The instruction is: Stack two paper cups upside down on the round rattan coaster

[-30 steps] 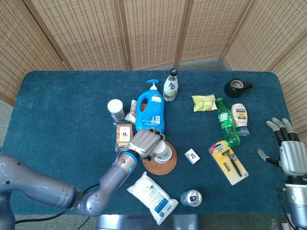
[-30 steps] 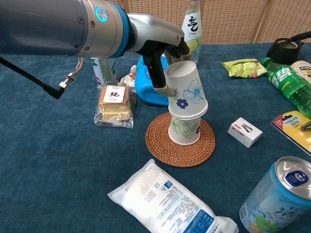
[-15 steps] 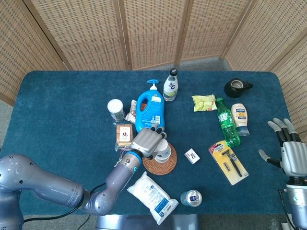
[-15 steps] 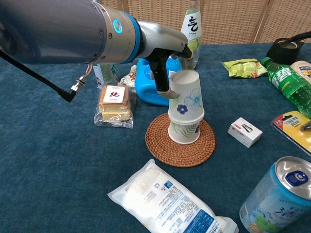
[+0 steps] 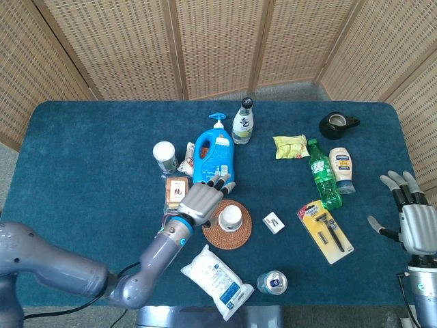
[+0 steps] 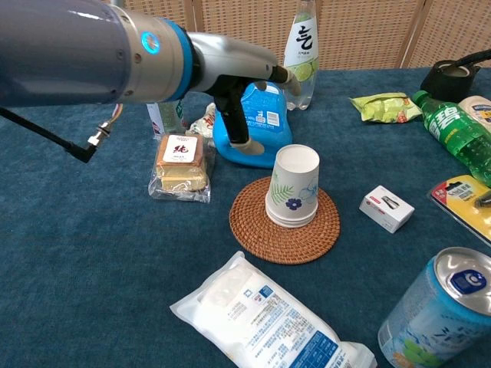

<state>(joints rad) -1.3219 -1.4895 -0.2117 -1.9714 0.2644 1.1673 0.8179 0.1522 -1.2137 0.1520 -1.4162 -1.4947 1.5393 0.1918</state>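
White floral paper cups [image 6: 292, 186] sit nested upside down on the round rattan coaster [image 6: 285, 223]. Left hand [image 5: 203, 199] hovers beside them, fingers spread, holding nothing.

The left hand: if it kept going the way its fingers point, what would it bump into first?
Most likely the blue detergent bottle: the left hand points up-table at it, beside the stacked cups. Depth is uncertain.

Your colours around the tan woven coaster [image 6: 257, 234]

On it you have white paper cups [image 6: 292, 185] printed with green leaves and blue flowers; behind it a blue detergent bottle [image 6: 257, 123]; under it the dark teal tablecloth [image 6: 92, 261].
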